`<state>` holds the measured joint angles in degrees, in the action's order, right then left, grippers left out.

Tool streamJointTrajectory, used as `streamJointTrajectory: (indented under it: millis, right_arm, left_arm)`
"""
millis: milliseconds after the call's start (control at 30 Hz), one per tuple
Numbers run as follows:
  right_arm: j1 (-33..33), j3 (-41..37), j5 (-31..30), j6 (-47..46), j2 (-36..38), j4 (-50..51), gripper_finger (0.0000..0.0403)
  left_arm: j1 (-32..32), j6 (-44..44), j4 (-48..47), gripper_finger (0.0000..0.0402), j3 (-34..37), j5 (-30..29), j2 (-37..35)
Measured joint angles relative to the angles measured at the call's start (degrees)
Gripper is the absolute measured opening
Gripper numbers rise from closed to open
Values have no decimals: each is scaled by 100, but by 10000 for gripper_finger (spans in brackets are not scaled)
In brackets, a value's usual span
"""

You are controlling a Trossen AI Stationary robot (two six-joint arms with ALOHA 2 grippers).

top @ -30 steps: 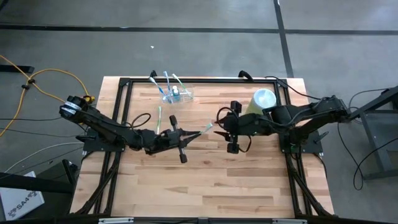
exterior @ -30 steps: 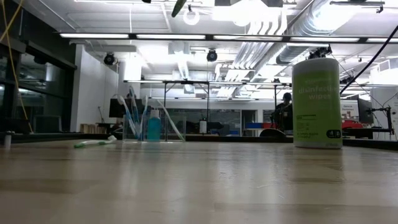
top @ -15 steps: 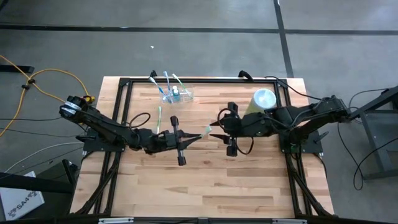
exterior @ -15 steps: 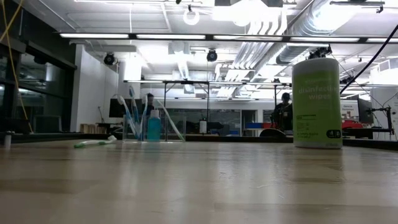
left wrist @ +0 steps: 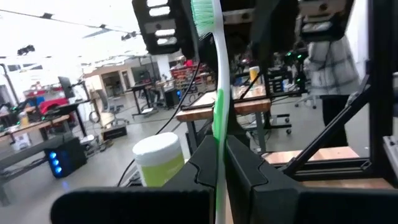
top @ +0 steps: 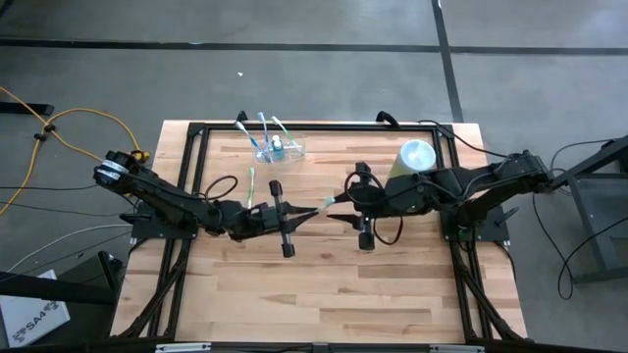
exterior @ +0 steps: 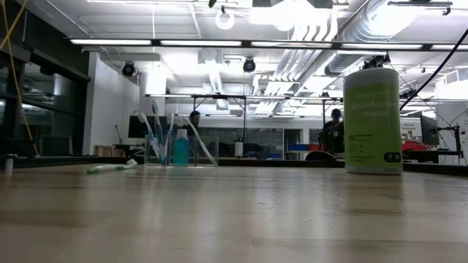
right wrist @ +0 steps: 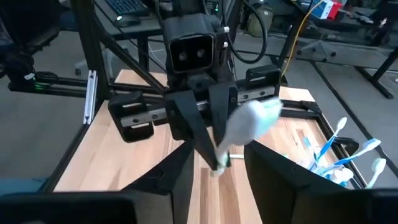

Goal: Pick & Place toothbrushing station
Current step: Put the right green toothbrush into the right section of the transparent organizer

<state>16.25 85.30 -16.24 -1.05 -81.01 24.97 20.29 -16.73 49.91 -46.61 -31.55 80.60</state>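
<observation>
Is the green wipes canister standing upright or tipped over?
Upright. The canister stands on its base on the table in the low view; from above its round pale lid and part of its green side show.

Station (top: 280, 149): on the counter (top: 324, 284), far edge, left of centre.
Canister (top: 412, 159): right of the station, by the right arm.
Loose brush (top: 251, 185): flat on the counter, just before the station.
Left gripper (top: 306, 215): mid-counter, before the station.
Right gripper (top: 339, 210): facing it, just right.
Held brush (top: 325, 205): between the two grippers.

Two dark jointed arms (top: 167, 201) trailing black cables.
</observation>
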Motion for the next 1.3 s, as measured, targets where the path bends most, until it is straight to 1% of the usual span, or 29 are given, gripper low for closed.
streamJointTrajectory:
  millis: [167,300,433,567,700,933,1300]
  right_arm:
    - [-1,0,102,120,0,0,114]
    - [-26,0,172,108,0,2,107]
    - [-26,0,170,100,0,0,106]
    - [-26,0,168,95,0,-24,106]
    - [-28,0,167,115,0,-84,106]
    - [-33,-1,163,121,0,-132,106]
    - [-31,-2,128,103,0,-95,106]
  left_arm:
    - [-74,16,78,3,0,430,0]
    - [-169,148,77,3,0,473,0]
    - [-263,183,75,3,0,766,0]
    - [-362,350,78,3,0,834,17]
    - [-449,416,109,3,-4,1070,89]
    - [-525,461,263,3,-9,1130,242]
    - [-514,323,347,3,-9,1106,245]
